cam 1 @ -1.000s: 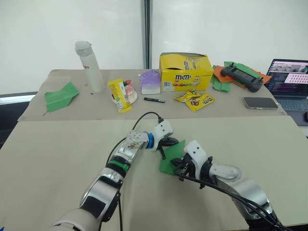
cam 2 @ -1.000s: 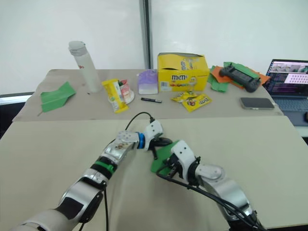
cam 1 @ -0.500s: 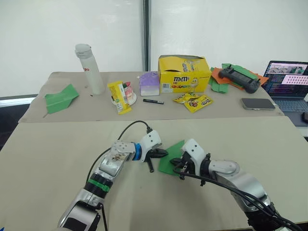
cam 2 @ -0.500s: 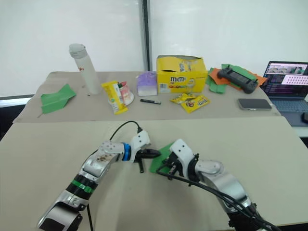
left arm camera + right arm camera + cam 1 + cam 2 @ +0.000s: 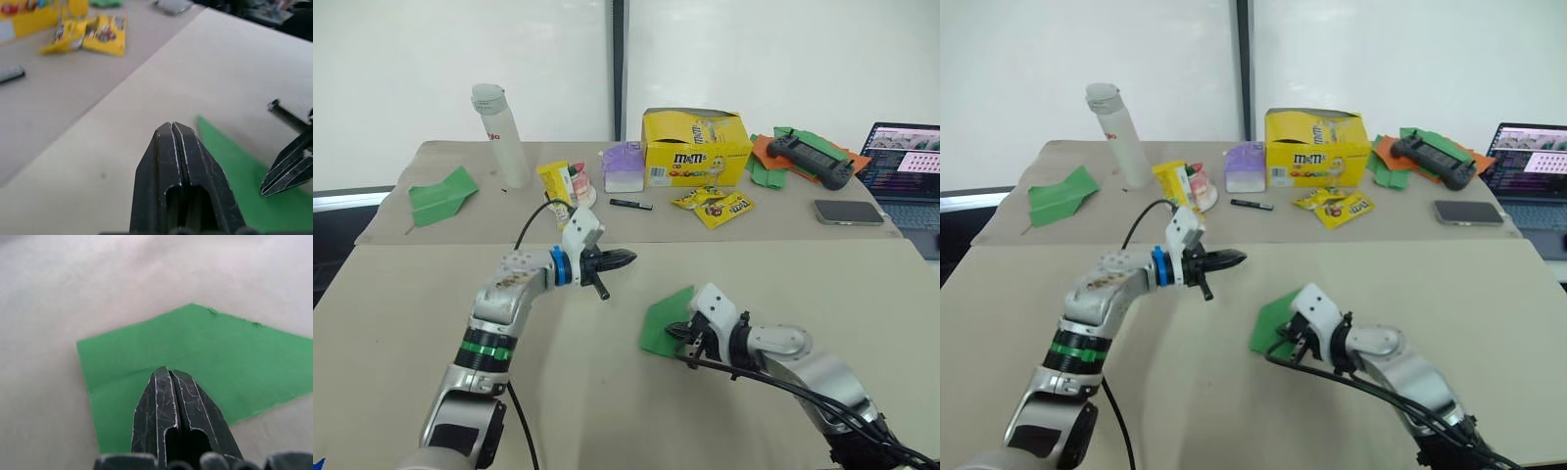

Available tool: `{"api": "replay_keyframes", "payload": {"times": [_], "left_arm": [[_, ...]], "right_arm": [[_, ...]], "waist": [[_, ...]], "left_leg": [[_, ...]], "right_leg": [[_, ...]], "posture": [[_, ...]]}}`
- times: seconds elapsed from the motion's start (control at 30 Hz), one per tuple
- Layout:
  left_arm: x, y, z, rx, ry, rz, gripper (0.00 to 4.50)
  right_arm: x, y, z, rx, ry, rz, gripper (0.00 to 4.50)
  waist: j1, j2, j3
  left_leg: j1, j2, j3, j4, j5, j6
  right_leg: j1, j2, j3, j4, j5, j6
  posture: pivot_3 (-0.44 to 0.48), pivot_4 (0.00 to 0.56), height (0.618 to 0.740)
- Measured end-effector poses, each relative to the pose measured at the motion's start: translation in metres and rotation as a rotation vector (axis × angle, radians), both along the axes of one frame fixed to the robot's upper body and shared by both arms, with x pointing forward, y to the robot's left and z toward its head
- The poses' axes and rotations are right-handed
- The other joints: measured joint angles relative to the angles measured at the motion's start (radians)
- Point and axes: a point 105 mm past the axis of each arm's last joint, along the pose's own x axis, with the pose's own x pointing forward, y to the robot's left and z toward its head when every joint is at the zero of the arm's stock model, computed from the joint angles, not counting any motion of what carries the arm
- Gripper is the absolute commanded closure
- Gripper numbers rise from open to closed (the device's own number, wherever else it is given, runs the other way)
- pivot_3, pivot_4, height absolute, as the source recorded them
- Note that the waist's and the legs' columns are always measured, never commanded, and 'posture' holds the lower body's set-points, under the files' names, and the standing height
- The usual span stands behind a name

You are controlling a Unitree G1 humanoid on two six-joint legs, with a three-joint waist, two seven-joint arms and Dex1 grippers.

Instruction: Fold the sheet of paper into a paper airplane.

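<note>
The sheet of paper [image 5: 663, 320] is a small folded bright green piece with one crease, lying flat on the near beige table. My right gripper [image 5: 679, 332] is shut, its tips resting over the paper's near side; the right wrist view has the closed tips [image 5: 163, 370] on the green surface beside the crease. My left gripper [image 5: 628, 259] is shut and empty, raised above the table to the left of and behind the paper. The left wrist view looks past its closed tips [image 5: 171, 126] to the paper [image 5: 234, 171].
The far table holds a yellow candy box [image 5: 693, 147], a white bottle [image 5: 499, 135], a green paper dart [image 5: 440, 196], candy packets [image 5: 720, 206], a pen [image 5: 628, 204], a gamepad [image 5: 808, 157] on crumpled papers, a phone [image 5: 848, 211] and a laptop [image 5: 906, 166].
My left gripper has drawn away from the paper, rising and moving left and back. The right gripper stays on the paper, which lies about where it was.
</note>
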Motion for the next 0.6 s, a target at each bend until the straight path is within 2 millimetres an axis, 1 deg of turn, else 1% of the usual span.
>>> {"api": "replay_keyframes", "payload": {"times": [0.03,0.13,0.23,0.37,0.47,0.53,0.6], "left_arm": [[-0.004,-0.002,-0.003,0.031,-0.015,-0.047,4.50],[-0.016,-0.011,-0.015,0.125,-0.056,-0.178,4.50],[-0.013,-0.012,-0.020,0.156,-0.085,-0.208,4.50],[-0.009,-0.014,-0.013,0.209,-0.183,-0.291,4.50],[-0.009,-0.016,-0.015,0.260,-0.262,-0.378,4.50],[-0.009,-0.017,-0.020,0.323,-0.333,-0.451,4.50],[-0.010,-0.019,-0.023,0.380,-0.415,-0.524,4.50]], "right_arm": [[-0.001,-0.002,0.002,-0.009,-0.009,0.014,4.48],[-0.003,-0.011,0.007,-0.049,-0.035,0.057,4.48],[-0.004,-0.018,0.018,-0.069,-0.069,0.083,4.48],[0.001,-0.023,0.035,-0.067,-0.145,0.069,4.48],[0.006,-0.031,0.046,-0.073,-0.192,0.029,4.48],[0.007,-0.034,0.050,-0.080,-0.210,0.013,4.48],[0.008,-0.036,0.050,-0.092,-0.216,0.002,4.48]], "waist": [[0.000,0.001,0.000],[0.001,0.002,0.005],[0.003,0.001,0.011],[0.000,0.000,0.013],[0.000,0.000,0.014],[0.002,0.000,0.014],[0.004,-0.001,0.015]], "left_leg": [[-0.001,0.000,0.000,0.000,0.000,0.000],[-0.007,0.000,0.000,0.001,0.000,0.000],[-0.011,0.001,0.000,0.002,0.000,0.000],[-0.013,0.001,0.001,0.002,0.000,-0.001],[-0.014,0.001,0.002,0.002,0.000,-0.001],[-0.014,0.001,0.002,0.002,0.000,-0.001],[-0.015,0.000,0.003,0.002,0.000,-0.001]], "right_leg": [[-0.001,0.000,0.000,0.000,0.002,-0.004],[-0.006,0.000,0.000,0.000,0.003,-0.005],[-0.011,0.001,0.000,0.001,0.004,-0.006],[-0.015,0.002,0.000,0.002,0.005,-0.007],[-0.015,0.001,0.000,0.002,0.005,-0.007],[-0.015,0.001,0.000,0.002,0.005,-0.008],[-0.015,0.001,0.000,0.002,0.005,-0.008]], "posture": [[0.000,0.150,0.740],[0.000,0.150,0.740],[0.000,0.150,0.740],[0.000,0.150,0.740],[0.000,0.150,0.740],[0.000,0.150,0.740],[0.000,0.150,0.740]]}}
